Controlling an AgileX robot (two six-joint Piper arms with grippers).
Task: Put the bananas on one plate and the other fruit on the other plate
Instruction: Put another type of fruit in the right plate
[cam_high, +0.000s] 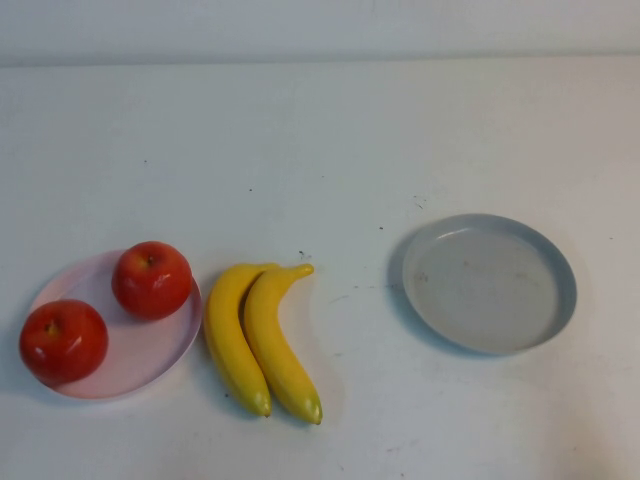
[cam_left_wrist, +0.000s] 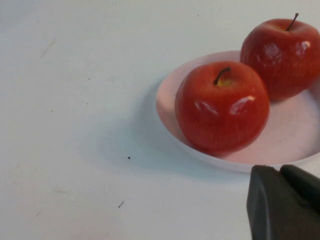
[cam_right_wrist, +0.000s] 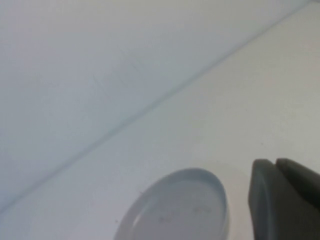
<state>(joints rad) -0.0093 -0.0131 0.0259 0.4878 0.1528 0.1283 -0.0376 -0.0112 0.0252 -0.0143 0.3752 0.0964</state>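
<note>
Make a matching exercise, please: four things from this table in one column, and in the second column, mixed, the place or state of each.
1. apples
2. bananas
3. grey-blue plate
4. left gripper

a. holds nothing
b. on the pink plate
c. near the apples, off the high view
d. side by side on the table

Pairs: 1-b, 2-d, 3-a, 4-c

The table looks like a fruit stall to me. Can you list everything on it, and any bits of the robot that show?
apples: two, red, both on the pink plate, at the table's left.
bananas: two, yellow, side by side on the table, just right of the pink plate.
pink plate: one, pale pink, left near side.
grey-blue plate: one, holding nothing, right side.
table: one, white.
left gripper: dark, close beside the pink plate, seen only from its wrist camera.
right gripper: dark, close to the grey-blue plate, seen only from its wrist camera.
</note>
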